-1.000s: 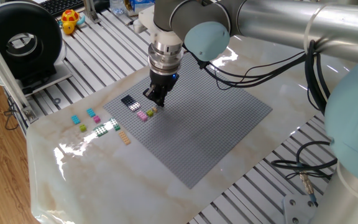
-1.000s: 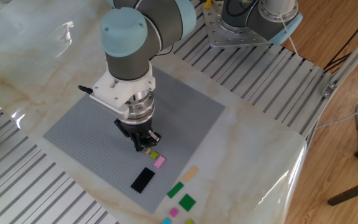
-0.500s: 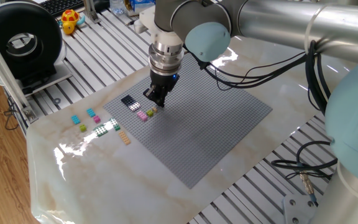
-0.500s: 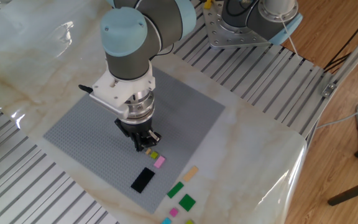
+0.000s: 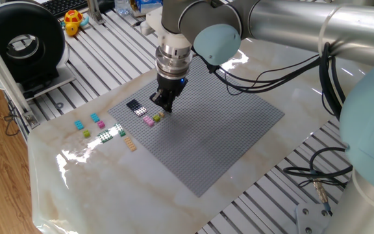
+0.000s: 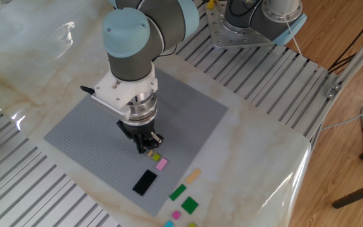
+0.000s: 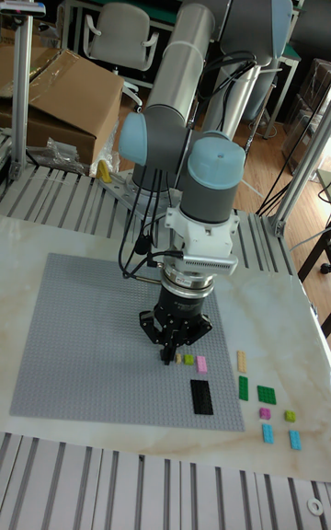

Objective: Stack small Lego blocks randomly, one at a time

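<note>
The gripper (image 5: 163, 104) points straight down over the grey baseplate (image 5: 226, 130), near the plate's corner where the small blocks lie. Its fingertips are low, at or just above the studs; whether they touch cannot be told. The fingers look close together, yet no view shows clearly whether they are pressed shut or pinching something, so the state of the tool cannot be told.

Just beside the fingertips, on the baseplate, sits a lime green block (image 6: 156, 157), with a tiny tan or olive piece (image 6: 150, 152) nearly under the tips. Directly past the lime one lies a pink block (image 6: 162, 164). A little farther out from the gripper, near the plate's edge, lies a flat black block (image 6: 145, 182), longer than the others.

The remaining blocks lie off the baseplate on the marble tabletop (image 5: 76, 175), well apart from the gripper: a tan block (image 6: 193, 175), 2 green blocks (image 6: 178, 192) (image 6: 190, 204), a small pink one (image 7: 265, 413), a small lime one (image 7: 290, 416) and 2 cyan ones (image 7: 268, 433) (image 7: 295, 439). In the tall fixed view they form a loose cluster to the side of the black block, all separate, none stacked.
</note>
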Robot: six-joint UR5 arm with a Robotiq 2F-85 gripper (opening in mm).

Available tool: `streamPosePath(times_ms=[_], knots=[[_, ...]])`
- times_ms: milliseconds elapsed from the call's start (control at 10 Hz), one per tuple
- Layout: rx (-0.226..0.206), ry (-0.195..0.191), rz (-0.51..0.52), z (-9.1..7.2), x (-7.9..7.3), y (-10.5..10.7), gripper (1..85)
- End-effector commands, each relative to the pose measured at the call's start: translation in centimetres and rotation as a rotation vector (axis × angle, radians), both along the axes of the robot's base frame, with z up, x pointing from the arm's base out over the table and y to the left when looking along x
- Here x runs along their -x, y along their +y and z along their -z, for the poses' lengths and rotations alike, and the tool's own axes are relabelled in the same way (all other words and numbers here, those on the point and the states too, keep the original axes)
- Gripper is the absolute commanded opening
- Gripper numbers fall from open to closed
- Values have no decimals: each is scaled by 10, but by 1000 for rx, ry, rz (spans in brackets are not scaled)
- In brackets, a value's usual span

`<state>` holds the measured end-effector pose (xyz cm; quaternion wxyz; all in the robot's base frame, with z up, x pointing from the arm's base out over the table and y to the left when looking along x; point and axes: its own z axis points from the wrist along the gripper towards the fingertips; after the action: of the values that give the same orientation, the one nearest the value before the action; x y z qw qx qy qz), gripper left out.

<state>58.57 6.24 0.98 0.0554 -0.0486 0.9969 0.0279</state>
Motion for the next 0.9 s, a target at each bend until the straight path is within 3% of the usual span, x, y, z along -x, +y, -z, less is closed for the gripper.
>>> streamPosePath(times_ms=[0,800], knots=[[-10,-3,15,0,-2,2,13],[-7,-5,13,1,-1,0,13]])
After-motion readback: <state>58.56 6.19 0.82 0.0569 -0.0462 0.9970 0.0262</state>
